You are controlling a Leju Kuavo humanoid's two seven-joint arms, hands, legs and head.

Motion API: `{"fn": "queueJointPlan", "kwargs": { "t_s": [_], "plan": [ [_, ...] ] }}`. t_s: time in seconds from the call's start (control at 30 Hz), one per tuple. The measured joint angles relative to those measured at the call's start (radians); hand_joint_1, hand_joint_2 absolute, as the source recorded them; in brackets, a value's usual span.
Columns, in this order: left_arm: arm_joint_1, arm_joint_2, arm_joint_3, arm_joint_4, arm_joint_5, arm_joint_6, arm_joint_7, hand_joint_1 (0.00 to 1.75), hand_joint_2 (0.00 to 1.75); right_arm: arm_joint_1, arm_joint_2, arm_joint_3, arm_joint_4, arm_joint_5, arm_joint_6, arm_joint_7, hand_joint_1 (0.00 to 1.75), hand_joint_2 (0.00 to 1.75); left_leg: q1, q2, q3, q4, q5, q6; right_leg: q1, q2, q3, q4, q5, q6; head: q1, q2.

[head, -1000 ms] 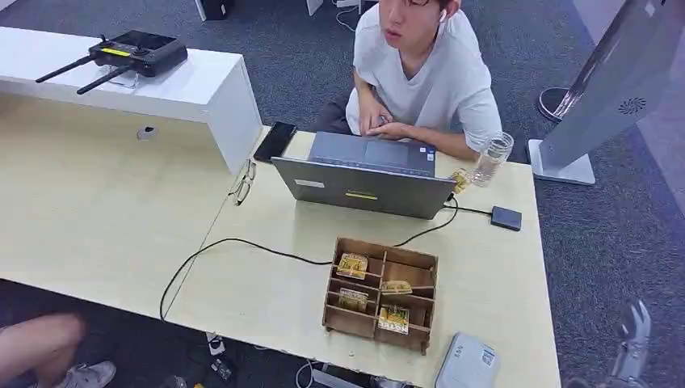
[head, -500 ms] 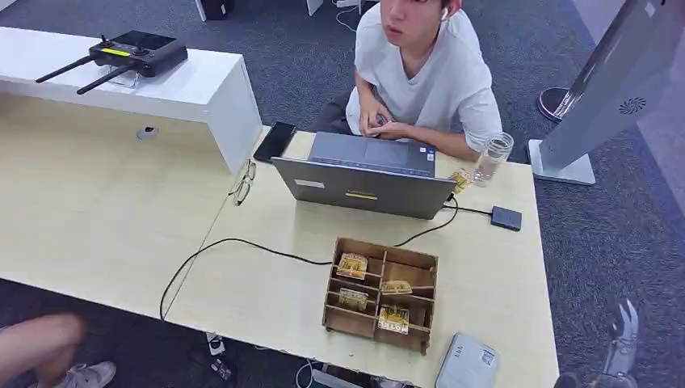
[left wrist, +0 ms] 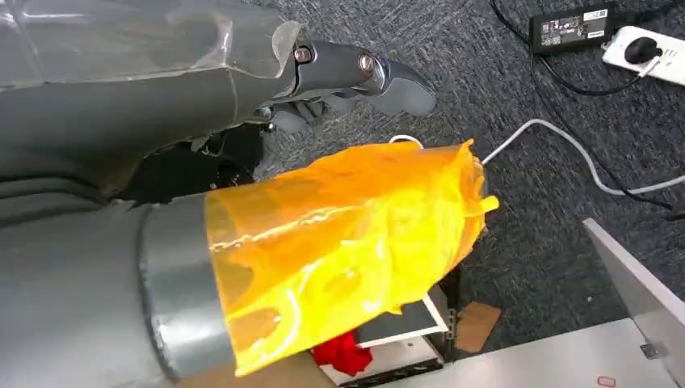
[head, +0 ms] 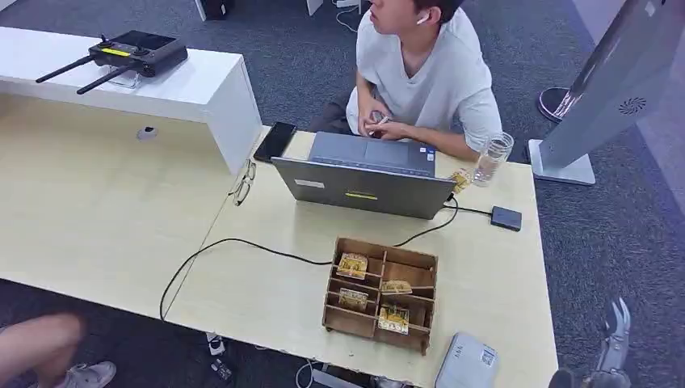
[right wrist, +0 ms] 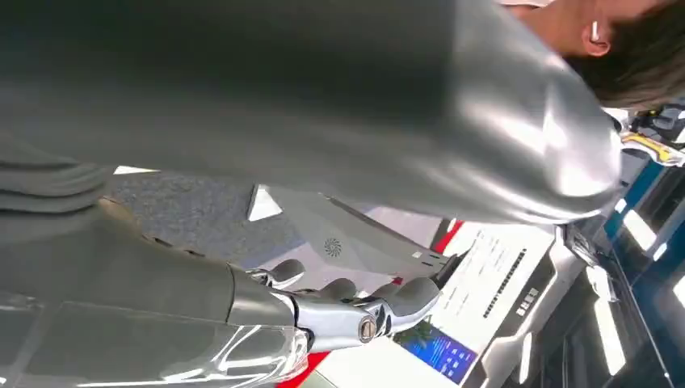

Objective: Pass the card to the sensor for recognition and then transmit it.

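Observation:
A wooden compartment box (head: 422,261) stands on the light table (head: 266,283) and holds several yellow cards (head: 353,265), one per cell. A flat grey sensor device (head: 467,362) lies at the table's near edge, just in front of the box. My right hand (head: 614,343) hangs off the table's right side over the carpet, its fingers extended and holding nothing; the right wrist view shows the same hand (right wrist: 355,311) with its fingers apart. My left hand (left wrist: 355,77) hangs over the floor, thumb out, partly wrapped in orange film, and holds nothing.
A person (head: 424,73) sits behind an open laptop (head: 363,187) at the far side. A glass bottle (head: 492,158), a small black box (head: 506,217), a black cable (head: 242,242), glasses (head: 241,184) and a phone (head: 275,141) lie on the table. A white kiosk (head: 606,89) stands at the right.
My right hand has drifted left and slightly higher at the table's right side. The person has turned their head. The box, cards and sensor have not moved.

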Motion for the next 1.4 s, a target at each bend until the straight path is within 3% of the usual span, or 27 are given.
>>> {"fn": "queueJointPlan", "kwargs": {
  "t_s": [0.2,0.3,0.4,0.53,0.6,0.77,1.0,1.4],
  "plan": [
    [0.000,0.000,-0.002,0.000,-0.031,0.024,-0.015,0.00,0.00,0.001,0.000,0.000,0.002,0.000,0.000,0.000,0.00,0.00,0.000,0.000,0.000,0.000,0.000,0.000,0.000,0.000,0.000,0.000,0.000,0.000,0.000,0.000],
    [0.001,0.000,-0.034,0.000,-0.141,0.151,-0.078,0.00,0.00,0.012,0.000,0.000,0.001,0.007,0.000,0.000,0.00,0.00,0.000,0.000,0.000,0.000,0.000,0.000,0.000,0.000,0.000,0.000,0.000,0.000,0.000,0.000],
    [0.004,0.000,-0.101,0.000,-0.272,0.324,-0.139,0.00,0.00,0.034,0.000,-0.002,-0.009,0.011,0.000,0.006,0.00,0.00,0.000,0.000,0.000,0.000,0.000,0.000,0.000,0.000,0.000,0.000,0.000,0.000,0.000,0.000],
    [0.005,0.000,-0.191,0.000,-0.390,0.463,-0.167,0.00,0.00,0.050,0.000,-0.003,-0.022,0.011,0.000,0.014,0.00,0.00,0.000,0.000,0.000,0.000,0.000,0.000,0.000,0.000,0.000,0.000,0.000,0.000,0.000,0.000],
    [0.006,0.000,-0.237,0.000,-0.445,0.526,-0.175,0.00,0.00,0.057,0.000,-0.005,-0.025,0.011,0.000,0.016,0.00,0.00,0.000,0.000,0.000,0.000,0.000,0.000,0.000,0.000,0.000,0.000,0.000,0.000,0.000,0.000],
    [0.009,0.001,-0.325,0.000,-0.518,0.606,-0.179,0.00,0.00,0.067,0.000,-0.011,-0.033,0.012,0.000,0.019,0.00,0.00,0.000,0.000,0.000,0.000,0.000,0.000,0.000,0.000,0.000,0.000,0.000,0.000,0.000,0.000],
    [0.018,0.006,-0.389,0.000,-0.531,0.616,-0.193,0.00,0.00,0.078,-0.010,-0.026,-0.033,0.000,0.000,0.014,0.00,0.00,0.000,0.000,0.000,0.000,0.000,0.000,0.000,0.001,0.000,0.000,0.000,0.000,0.000,0.000],
    [0.018,0.006,-0.390,0.000,-0.509,0.591,-0.195,0.00,0.00,0.078,-0.010,-0.026,-0.039,0.021,0.000,0.017,0.00,0.00,0.000,0.001,0.000,0.000,0.000,0.000,0.000,0.001,0.000,0.000,0.000,0.000,0.000,0.000]
  ]
}}
